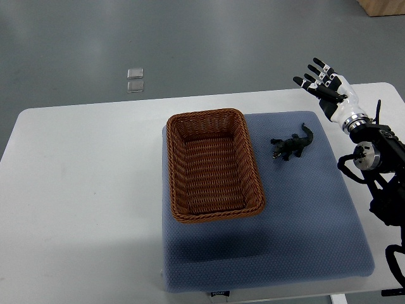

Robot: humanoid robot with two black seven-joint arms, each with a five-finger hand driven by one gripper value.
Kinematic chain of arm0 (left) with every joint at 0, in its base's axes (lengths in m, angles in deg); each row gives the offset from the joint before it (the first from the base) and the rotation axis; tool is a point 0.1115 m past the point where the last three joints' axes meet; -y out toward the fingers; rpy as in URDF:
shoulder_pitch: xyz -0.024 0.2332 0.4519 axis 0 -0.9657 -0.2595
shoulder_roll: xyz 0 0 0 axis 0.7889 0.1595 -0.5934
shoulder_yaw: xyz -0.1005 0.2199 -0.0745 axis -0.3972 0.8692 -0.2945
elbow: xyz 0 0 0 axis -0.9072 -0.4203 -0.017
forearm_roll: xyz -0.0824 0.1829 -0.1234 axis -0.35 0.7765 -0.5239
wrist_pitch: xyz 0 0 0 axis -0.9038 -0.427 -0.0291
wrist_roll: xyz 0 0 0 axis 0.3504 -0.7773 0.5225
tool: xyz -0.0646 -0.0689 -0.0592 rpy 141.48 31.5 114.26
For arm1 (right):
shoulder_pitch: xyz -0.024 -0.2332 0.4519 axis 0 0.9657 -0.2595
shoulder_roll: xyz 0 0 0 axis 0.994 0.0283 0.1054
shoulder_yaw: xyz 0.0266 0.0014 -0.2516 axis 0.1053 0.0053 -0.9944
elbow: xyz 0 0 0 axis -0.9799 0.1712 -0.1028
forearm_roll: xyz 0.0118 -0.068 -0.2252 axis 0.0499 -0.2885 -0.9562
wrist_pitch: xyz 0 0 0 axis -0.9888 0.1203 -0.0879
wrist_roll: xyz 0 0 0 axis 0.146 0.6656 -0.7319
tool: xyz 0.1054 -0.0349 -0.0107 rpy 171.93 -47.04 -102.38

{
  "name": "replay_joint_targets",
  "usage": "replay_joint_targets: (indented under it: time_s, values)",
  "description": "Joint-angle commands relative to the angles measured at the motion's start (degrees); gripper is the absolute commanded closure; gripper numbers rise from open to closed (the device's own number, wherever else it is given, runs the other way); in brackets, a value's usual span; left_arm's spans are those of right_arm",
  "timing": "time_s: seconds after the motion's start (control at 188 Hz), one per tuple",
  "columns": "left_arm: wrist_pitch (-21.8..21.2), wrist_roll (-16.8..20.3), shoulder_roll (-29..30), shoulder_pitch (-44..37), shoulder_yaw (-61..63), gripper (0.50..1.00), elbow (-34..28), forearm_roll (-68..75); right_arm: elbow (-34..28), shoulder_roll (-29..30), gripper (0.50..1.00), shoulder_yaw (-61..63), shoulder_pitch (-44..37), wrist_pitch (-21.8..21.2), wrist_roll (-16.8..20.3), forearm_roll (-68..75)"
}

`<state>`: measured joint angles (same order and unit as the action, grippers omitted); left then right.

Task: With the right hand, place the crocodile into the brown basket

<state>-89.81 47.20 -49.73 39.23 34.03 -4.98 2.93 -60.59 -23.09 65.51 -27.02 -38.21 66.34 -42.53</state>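
Note:
A small dark green toy crocodile [292,145] lies on the blue mat [304,215], just right of the brown wicker basket [180,158]. The basket is rectangular and holds nothing. My right hand [323,84] is raised above the table's far right part, up and to the right of the crocodile and well apart from it. Its fingers are spread and hold nothing. The left arm does not show.
The mat lies on a white table [82,190]. Two small clear squares [135,80] sit on the grey floor beyond the table's far edge. A brown box corner [383,6] shows at the top right.

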Motion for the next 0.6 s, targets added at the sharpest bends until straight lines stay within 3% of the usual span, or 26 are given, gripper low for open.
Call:
replay_joint_targets:
  time_s: [0.0, 0.597]
  values:
    - [0.0, 0.0, 0.0, 0.0, -0.17, 0.5, 0.0, 0.0, 0.0, 0.01, 0.57, 0.0, -0.02, 0.0, 0.0, 0.0]
    - [0.0, 0.27, 0.0, 0.0, 0.19, 0.5, 0.0, 0.0, 0.0, -0.08, 0.57, 0.0, -0.11, -0.26, 0.0, 0.0]
